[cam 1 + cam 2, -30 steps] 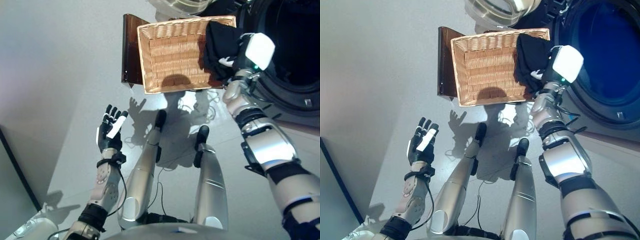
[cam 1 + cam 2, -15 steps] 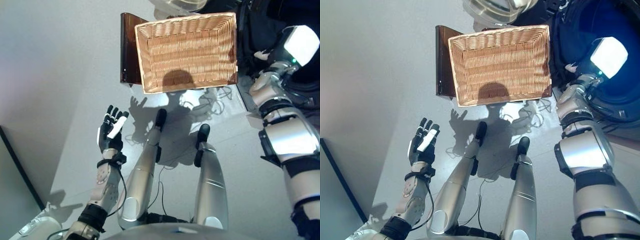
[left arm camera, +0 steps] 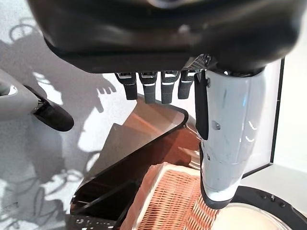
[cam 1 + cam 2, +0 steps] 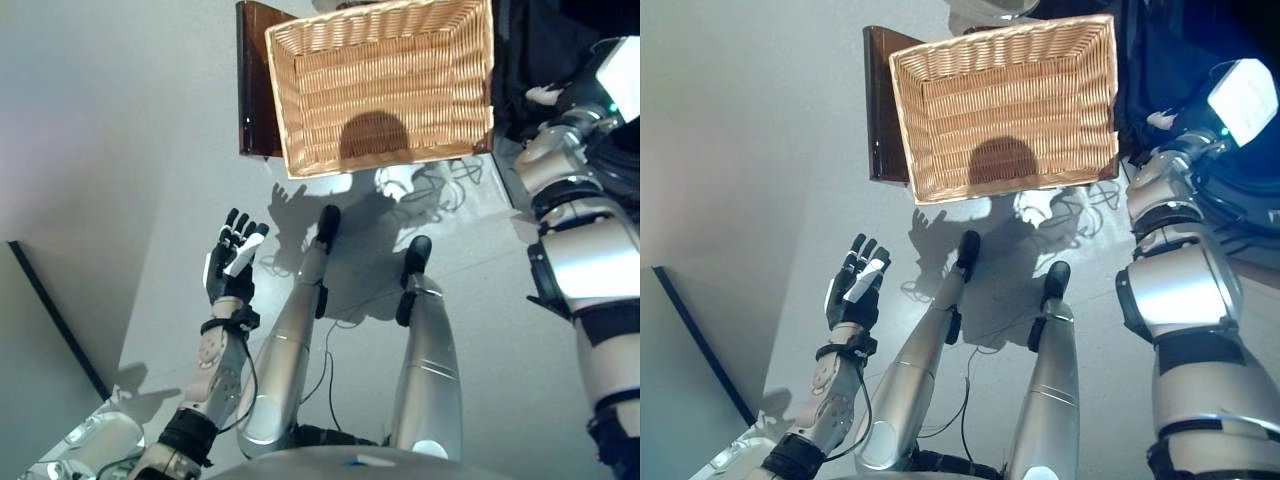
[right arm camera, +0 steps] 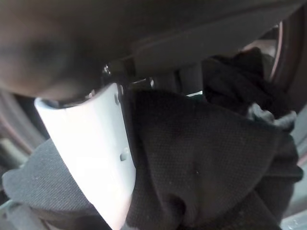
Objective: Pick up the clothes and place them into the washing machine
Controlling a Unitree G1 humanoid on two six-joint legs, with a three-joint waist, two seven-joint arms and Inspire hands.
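**laundrybot_fan:** So, where's the black crumpled cloth garment (image 5: 201, 158) at this point? The rectangular woven wicker basket (image 4: 385, 85) looks bare inside, just a shadow on the weave.

**g1_tinkerer:** It's in the right hand (image 5: 91, 158). The right wrist view shows the white-covered thumb pressed against a bunched wad of dark fabric, so I'd call that pinching the garment. From the head cameras the right arm reaches up beside the basket's right edge, toward the dark round opening of the washing machine (image 4: 1170, 60), and there's black cloth hanging around the wrist there.

**laundrybot_fan:** And the left hand (image 4: 233, 262)?

**g1_tinkerer:** Idle, held low over the grey floor (image 4: 120, 150), well apart from the basket, fingers spread straight and holding nothing.

**laundrybot_fan:** Any tips for nailing the drop?

**g1_tinkerer:** My guess is the step in hand is carrying the load through the door opening. I'd push the hand properly past the rim before letting go, because the fabric droops below the grip and a loose end could catch on the lip or slide back out onto the floor. Keep the pinch firm until the wad is well inside, then spread the fingers and pull straight back so nothing drags out. Can't tell from these views how deep the hand already sits. Also watch the dark brown stand (image 4: 255, 90) under the basket when swinging the elbow.
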